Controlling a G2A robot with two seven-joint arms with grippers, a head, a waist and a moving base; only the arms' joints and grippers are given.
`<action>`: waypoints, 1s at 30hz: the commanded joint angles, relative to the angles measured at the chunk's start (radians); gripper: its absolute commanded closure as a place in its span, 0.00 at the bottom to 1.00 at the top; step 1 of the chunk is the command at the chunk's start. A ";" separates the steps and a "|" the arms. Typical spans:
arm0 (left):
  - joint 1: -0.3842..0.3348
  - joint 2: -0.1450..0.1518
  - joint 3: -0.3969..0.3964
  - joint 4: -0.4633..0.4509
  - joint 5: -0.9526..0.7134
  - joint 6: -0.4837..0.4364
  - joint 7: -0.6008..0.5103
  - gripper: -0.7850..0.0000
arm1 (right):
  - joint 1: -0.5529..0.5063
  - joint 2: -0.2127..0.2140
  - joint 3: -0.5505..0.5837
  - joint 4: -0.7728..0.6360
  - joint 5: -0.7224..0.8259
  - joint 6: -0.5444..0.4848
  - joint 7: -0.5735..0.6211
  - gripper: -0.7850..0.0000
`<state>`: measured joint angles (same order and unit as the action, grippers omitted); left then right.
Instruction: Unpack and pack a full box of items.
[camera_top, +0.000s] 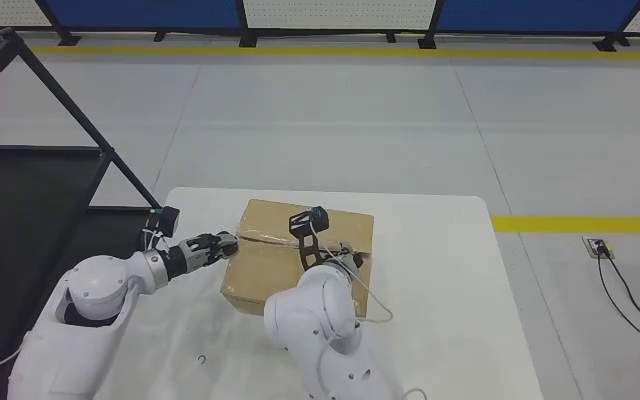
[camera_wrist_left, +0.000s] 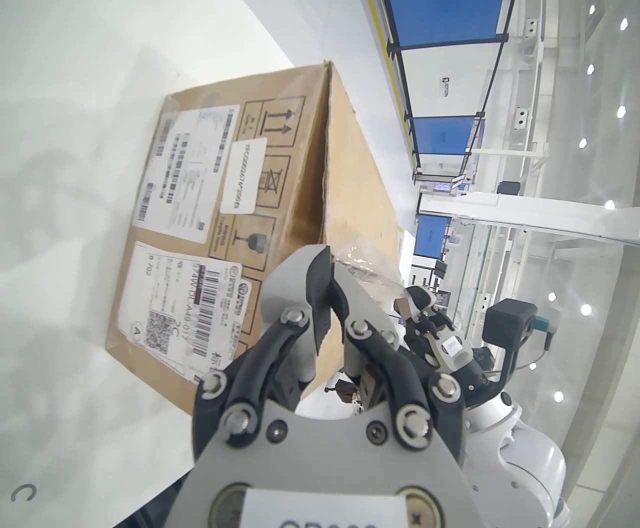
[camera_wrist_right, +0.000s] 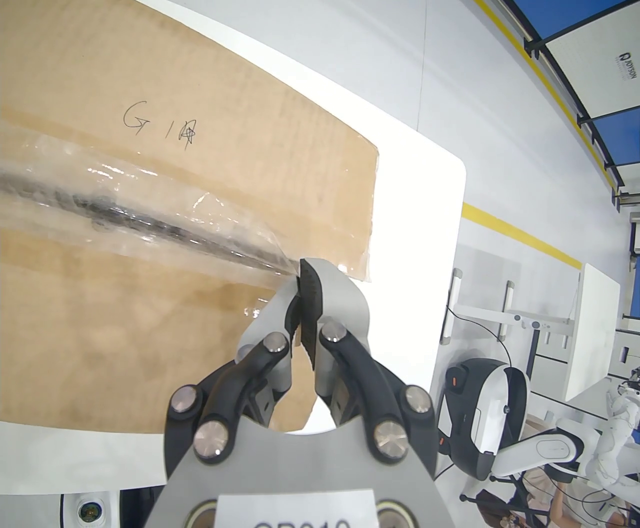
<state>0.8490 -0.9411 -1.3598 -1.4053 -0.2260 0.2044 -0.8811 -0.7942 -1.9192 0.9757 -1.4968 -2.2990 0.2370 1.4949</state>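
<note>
Nearest you, the right end effector (camera_wrist_right: 301, 295) is pinched fully shut on the loose end of the clear tape (camera_wrist_right: 150, 210). It grips where the strip leaves the top seam of the box (camera_top: 265, 275), at the edge on the robot's right. That grip makes sense for unpacking, because the tape runs the length of the seam and pulling on a freed end should peel it off the flaps. Along the seam the strip is already wrinkled and partly lifted, so I judge the seal to be half broken. The flaps themselves lie flat and closed.

A little farther out, the left end effector (camera_wrist_left: 327, 295) sits at the seam's end on the robot's left. Its fingers are drawn together to a narrow pinch, and crumpled tape bunches right at the tips. It looks to have that end of the strip, though the contact itself is hard to make out. With both ends held you could lift the strip clear. Alternatively, you could brace one side while the other pulls.

The box stands upright in the middle of the white surface (camera_top: 440, 300). Its end panel carries shipping labels (camera_wrist_left: 190, 165), and a handwritten mark (camera_wrist_right: 160, 127) sits on the top. Expect the light cardboard to slide or tip if you pull sideways rather than along the seam.

Beyond the surface, a yellow floor line (camera_top: 560, 223) crosses pale flooring, and blue panels (camera_top: 140, 12) stand at the far wall.
</note>
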 joint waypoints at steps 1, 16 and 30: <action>-0.001 0.000 0.001 0.000 0.000 0.000 -0.002 0.85 | 0.001 0.000 0.001 0.004 0.001 0.000 -0.001 1.00; -0.004 0.003 0.004 -0.004 0.005 0.000 -0.011 0.81 | 0.027 -0.008 0.004 0.049 -0.008 0.009 0.008 1.00; 0.001 0.009 -0.017 -0.014 0.003 -0.007 -0.007 0.84 | 0.032 -0.010 0.007 0.060 -0.020 0.024 0.020 1.00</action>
<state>0.8496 -0.9325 -1.3750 -1.4190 -0.2225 0.1981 -0.8880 -0.7628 -1.9290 0.9822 -1.4376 -2.3202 0.2599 1.5142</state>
